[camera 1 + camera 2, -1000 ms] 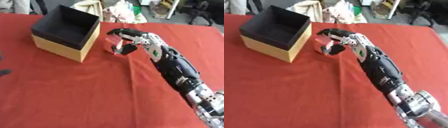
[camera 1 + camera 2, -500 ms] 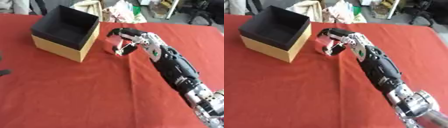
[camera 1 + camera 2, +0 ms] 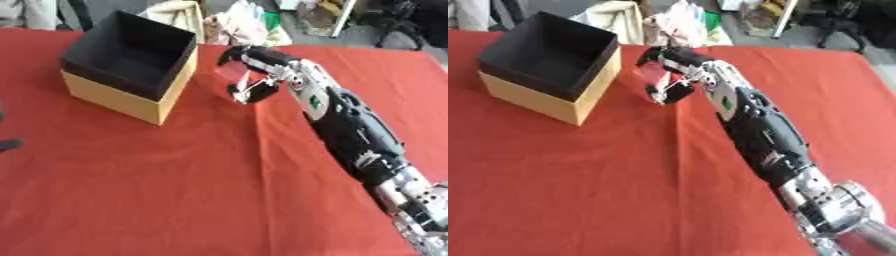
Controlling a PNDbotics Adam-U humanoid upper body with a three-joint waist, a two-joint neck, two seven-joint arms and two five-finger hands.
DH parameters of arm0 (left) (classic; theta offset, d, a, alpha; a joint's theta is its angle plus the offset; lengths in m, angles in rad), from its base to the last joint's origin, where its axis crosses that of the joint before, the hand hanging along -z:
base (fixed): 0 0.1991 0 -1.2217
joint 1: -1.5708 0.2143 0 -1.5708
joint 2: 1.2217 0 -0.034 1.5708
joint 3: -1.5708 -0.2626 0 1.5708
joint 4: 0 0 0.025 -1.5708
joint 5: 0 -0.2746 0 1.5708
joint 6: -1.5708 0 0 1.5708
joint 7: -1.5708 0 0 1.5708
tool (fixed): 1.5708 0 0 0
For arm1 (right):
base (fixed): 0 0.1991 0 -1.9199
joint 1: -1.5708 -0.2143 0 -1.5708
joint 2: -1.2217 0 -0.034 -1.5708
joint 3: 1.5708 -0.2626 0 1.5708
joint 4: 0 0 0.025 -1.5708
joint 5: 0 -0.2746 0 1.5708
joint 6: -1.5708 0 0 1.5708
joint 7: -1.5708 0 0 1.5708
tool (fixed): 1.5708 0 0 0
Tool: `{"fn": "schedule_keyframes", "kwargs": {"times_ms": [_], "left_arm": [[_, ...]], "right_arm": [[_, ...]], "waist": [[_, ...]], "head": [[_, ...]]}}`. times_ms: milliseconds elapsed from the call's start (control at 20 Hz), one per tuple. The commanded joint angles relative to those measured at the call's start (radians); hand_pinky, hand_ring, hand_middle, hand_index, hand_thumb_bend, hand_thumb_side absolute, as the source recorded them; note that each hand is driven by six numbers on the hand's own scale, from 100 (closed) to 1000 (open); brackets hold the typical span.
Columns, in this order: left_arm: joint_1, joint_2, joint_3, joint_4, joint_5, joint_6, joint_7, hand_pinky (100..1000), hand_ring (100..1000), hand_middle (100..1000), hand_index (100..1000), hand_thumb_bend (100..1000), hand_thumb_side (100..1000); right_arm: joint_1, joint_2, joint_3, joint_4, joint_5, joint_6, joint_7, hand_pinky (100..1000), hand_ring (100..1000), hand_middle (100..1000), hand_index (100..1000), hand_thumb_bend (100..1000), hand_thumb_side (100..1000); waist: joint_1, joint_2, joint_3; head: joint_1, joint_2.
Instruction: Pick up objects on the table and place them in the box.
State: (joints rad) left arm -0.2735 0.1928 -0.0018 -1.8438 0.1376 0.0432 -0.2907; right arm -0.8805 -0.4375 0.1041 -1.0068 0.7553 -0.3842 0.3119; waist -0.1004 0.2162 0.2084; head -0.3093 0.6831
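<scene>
Right hand point(image 3: 262, 75) has lifted slightly, fingers curled around a small reddish object point(image 3: 229, 80) beside the box point(image 3: 131, 95).

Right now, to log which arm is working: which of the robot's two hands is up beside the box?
The right hand, fingers curled just right of the box. The left hand is at most a dark shape at the view's left edge, nearer the robot than the box.
</scene>
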Motion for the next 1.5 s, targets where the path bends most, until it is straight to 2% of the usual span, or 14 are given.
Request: {"fn": "schedule_keyframes", "kwargs": {"times_ms": [50,350,600,1050,1500], "left_arm": [[-0.006,0.006,0.003,-0.013,0.008,0.0,0.003,804,1000,913,912,100,386],[-0.003,0.001,-0.016,-0.009,0.015,0.006,-0.013,803,1000,912,911,100,386],[-0.011,-0.004,-0.042,-0.007,0.025,0.012,-0.04,803,1000,912,911,100,383],[-0.034,-0.01,-0.084,-0.002,0.022,0.025,-0.09,805,1000,915,912,100,409],[-0.062,-0.023,-0.103,-0.002,0.022,0.034,-0.112,805,1000,916,911,100,422]], "right_arm": [[-0.025,-0.052,-0.014,-0.048,-0.039,0.004,-0.008,751,602,539,870,100,155],[-0.03,-0.089,-0.019,-0.086,-0.096,0.01,-0.016,754,604,539,868,100,144],[-0.038,-0.102,-0.02,-0.097,-0.12,0.015,-0.021,756,606,539,870,100,138],[-0.062,-0.097,-0.02,-0.085,-0.14,0.001,-0.042,771,637,556,878,100,129],[-0.076,-0.065,-0.014,-0.054,-0.149,-0.028,-0.038,776,670,578,895,100,134]], "waist": [[0.006,-0.023,-0.001],[-0.001,-0.046,0.022],[-0.011,-0.056,0.066],[-0.041,-0.042,0.146],[-0.064,-0.027,0.218]], "head": [[-0.003,-0.006],[-0.008,-0.005],[-0.029,-0.01],[-0.143,-0.005],[-0.181,-0.011]]}}
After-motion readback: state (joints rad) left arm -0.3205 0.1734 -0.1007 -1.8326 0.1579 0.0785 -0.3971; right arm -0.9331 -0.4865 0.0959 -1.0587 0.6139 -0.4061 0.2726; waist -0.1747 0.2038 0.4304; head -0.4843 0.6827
